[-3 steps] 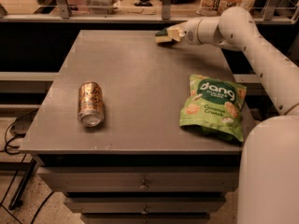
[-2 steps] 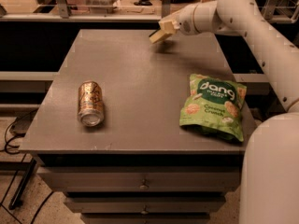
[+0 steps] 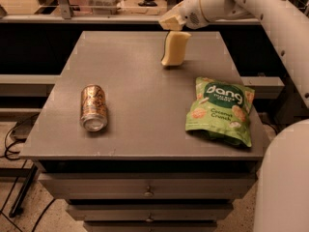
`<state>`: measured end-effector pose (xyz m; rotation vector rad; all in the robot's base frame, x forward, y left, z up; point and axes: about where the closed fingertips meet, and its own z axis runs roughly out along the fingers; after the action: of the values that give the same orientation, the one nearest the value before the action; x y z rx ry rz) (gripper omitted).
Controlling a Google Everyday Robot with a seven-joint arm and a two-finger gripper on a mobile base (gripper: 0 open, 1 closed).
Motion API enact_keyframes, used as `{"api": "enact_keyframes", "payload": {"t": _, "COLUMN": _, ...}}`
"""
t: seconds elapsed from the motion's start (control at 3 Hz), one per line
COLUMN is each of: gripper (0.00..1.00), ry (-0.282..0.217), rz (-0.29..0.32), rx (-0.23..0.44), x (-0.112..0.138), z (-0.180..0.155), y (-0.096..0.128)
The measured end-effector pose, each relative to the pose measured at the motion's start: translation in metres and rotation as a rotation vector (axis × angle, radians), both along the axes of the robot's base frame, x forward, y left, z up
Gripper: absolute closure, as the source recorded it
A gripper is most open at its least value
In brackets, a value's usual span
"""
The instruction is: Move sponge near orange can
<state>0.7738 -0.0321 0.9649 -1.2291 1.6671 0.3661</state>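
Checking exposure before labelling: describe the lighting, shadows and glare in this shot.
Camera view: warm, dim orange cast; the sponge, below the gripper at the far edge of the table, throws a small dark shadow at its base; the can has a sheen on its silver end.

One sponge (image 3: pixel 175 48) under one gripper (image 3: pixel 170 24), one orange can (image 3: pixel 93 107), one bag (image 3: pixel 219 111).
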Motion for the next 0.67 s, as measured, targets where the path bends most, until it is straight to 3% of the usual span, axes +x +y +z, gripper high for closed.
{"api": "enact_keyframes", "payload": {"t": 0.33, "gripper": 1.0, "ry": -0.002, "rz": 0.001, "rx": 0.001, "x": 0.0002, "z": -0.0002, "y": 0.0013}}
{"api": "enact_keyframes", "payload": {"t": 0.67, "gripper": 0.86, "ry": -0.003, "rz": 0.015, "rx": 0.013, "x": -0.0094, "z": -0.0061, "y": 0.0071}}
